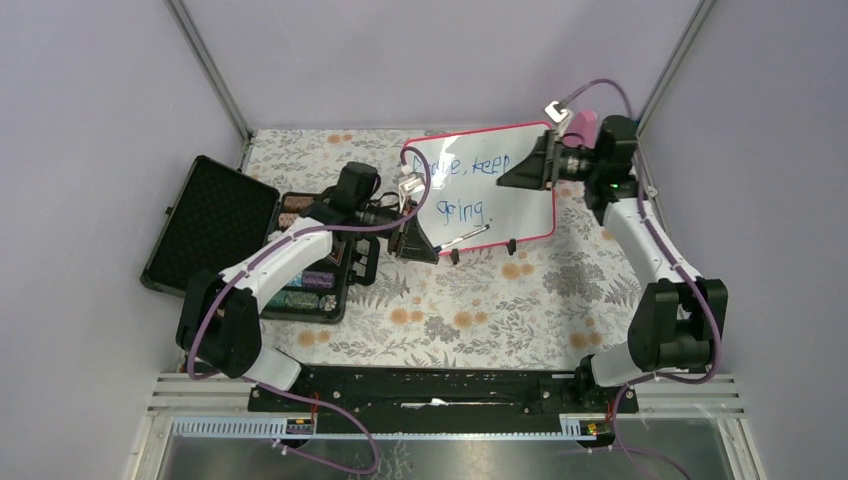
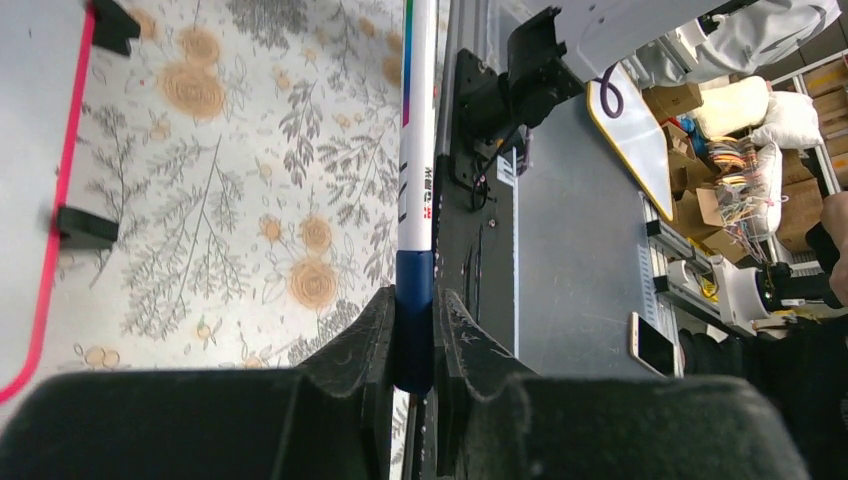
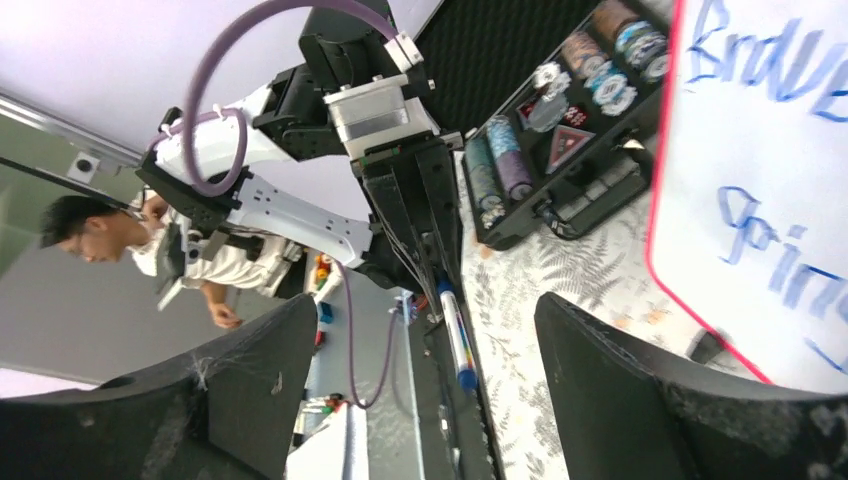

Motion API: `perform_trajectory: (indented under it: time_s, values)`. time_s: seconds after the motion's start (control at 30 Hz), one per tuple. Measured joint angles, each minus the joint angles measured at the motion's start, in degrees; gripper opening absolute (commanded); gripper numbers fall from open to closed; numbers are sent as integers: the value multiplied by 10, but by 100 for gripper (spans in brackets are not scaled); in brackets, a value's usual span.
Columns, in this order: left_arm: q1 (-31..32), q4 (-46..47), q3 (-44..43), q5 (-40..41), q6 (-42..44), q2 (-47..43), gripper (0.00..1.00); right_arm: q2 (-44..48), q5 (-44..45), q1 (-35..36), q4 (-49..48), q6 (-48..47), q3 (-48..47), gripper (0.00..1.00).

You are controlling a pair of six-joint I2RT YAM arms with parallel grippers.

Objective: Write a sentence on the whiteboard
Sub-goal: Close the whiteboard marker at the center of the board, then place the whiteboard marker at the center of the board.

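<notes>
Top view: rectangular white board with thin red-pink frame (image 1: 497, 205) sits upper centre of the frame on the floral-print table cover (image 1: 450, 310), long side roughly left-right, two small black feet along its lower edge

Blue handwritten lettering (image 1: 463, 170) on it in two lines, reads about "Brave, keep" over "going."; right wrist view shows only the first letters of each line (image 3: 765, 75) at the right edge

Left gripper (image 1: 418, 240) is just off the board's lower-left corner, jaws clamped on a white-barrelled marker with a dark blue end (image 1: 466, 238). Marker points right, over the board's lower edge. Left wrist view: fingers (image 2: 365, 330) pinch the blue end, barrel (image 2: 418, 130) runs up the frame; can't tell if the tip touches anything

Right gripper (image 1: 525, 165) is at the board's upper-right corner, jaws wide apart, nothing between them. Contact with the board: can't tell

Open black case holding rows of poker chips (image 1: 310, 270) sits left of centre, beside the left arm

Pink object (image 1: 582, 124) upper right, mostly hidden behind the right wrist
</notes>
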State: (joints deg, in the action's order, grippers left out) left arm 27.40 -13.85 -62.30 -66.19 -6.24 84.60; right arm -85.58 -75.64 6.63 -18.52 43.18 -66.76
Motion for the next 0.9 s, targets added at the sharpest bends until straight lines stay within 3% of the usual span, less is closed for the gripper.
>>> perform_trajectory:
  time_s: [0.13,0.2,0.23,0.37,0.47,0.6,0.67,0.73,0.9]
  values:
    - [-3,-79,-14,2,40,9,0,24,-54,-83,12,-17,-11,79]
    - [-4,-103,-24,1,51,20,0,33,-78,-102,-36,27,-6,75]
    - [-4,-110,-26,0,53,25,0,36,-87,-105,-78,68,0,75]
    - [-4,-137,-26,-3,58,33,0,6,-115,-107,-402,372,11,72]
    - [-4,-139,-26,-6,58,34,0,-26,-124,-111,-537,529,9,70]
    - [-4,-130,-24,-7,46,32,0,-45,-125,-123,-614,656,17,71]
    - [-4,-125,-20,-7,42,29,0,-48,-119,-130,-633,697,31,76]
    - [-4,-120,-14,-7,36,22,0,-47,-112,-136,-646,721,52,81]
    - [-4,-107,3,-7,23,4,0,-24,-87,-151,-649,740,135,81]
